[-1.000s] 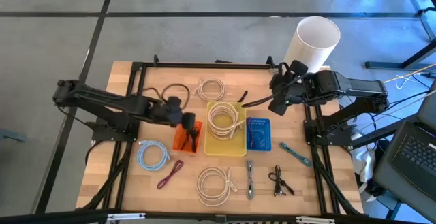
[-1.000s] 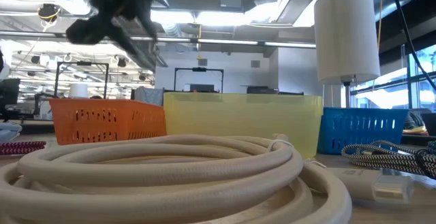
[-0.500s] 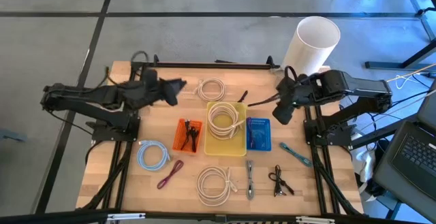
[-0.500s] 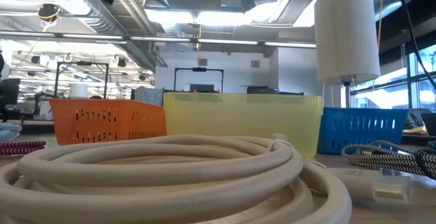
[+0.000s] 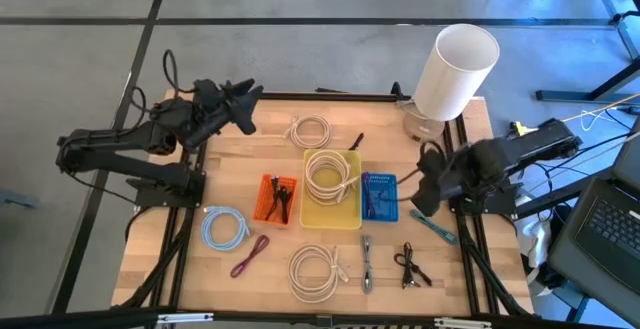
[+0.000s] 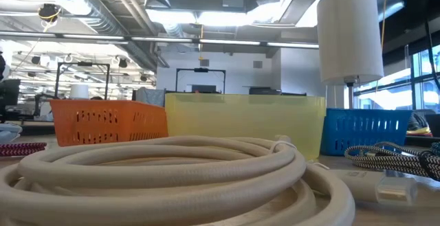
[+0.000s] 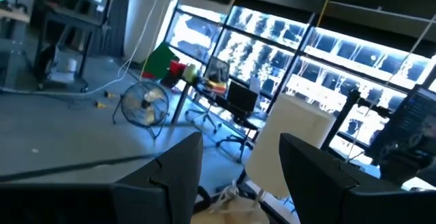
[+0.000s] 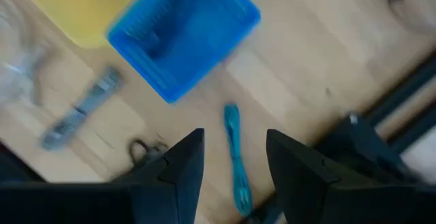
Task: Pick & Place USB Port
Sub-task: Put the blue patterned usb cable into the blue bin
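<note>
The right gripper [image 5: 424, 191], open and empty, is held near the bench's right edge. The teal cable [image 5: 432, 226] lies just toward the front edge, its long axis diagonal. The left gripper [image 5: 243, 112], open, is parked at the back-left corner.

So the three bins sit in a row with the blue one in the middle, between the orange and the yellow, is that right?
Not quite: the high view shows the yellow bin in the middle, with the orange bin on one side and the blue bin on the other.

Three baskets, orange [image 5: 275, 199], yellow [image 5: 332, 216] and blue [image 5: 379, 198], sit mid-frame among three cream cable coils [image 5: 311, 130], one light-blue coil [image 5: 224, 230] and one white cylinder [image 5: 455, 69] upper right.
</note>
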You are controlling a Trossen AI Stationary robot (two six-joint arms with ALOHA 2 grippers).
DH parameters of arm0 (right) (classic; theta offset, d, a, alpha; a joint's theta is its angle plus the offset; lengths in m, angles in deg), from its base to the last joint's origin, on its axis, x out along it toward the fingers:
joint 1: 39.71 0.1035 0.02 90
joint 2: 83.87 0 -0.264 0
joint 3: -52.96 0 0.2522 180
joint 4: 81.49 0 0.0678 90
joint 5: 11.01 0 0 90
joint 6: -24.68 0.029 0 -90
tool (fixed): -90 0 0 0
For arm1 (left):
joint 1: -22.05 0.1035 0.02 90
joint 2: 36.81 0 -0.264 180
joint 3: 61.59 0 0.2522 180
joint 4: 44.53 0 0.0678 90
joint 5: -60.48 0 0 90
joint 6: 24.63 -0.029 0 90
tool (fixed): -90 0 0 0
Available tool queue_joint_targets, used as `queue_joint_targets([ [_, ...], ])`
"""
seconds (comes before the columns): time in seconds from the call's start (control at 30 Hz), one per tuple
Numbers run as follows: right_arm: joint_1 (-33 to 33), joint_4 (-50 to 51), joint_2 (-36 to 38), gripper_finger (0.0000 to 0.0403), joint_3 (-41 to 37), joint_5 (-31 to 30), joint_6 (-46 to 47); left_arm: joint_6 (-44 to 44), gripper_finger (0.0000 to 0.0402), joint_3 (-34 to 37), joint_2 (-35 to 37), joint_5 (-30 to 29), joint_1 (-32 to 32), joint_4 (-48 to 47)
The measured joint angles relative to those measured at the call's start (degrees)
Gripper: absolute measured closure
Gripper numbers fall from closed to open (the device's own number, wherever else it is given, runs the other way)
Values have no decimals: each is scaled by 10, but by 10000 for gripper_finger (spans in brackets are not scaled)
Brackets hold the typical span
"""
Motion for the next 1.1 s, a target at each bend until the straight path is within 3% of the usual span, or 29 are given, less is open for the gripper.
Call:
queue_joint_targets([
  [0.33, 63, 0, 0, 242, -136, 37, 27, -6, 212, 0, 0, 60, 43, 14],
  [0.57, 91, -19, 0, 242, -210, 55, 57, -1, 212, 0, 0, 66, 51, 14],
  [1.1, 117, -251, 0, 242, -332, 124, 57, -1, 212, 0, 0, 66, 51, 14],
])
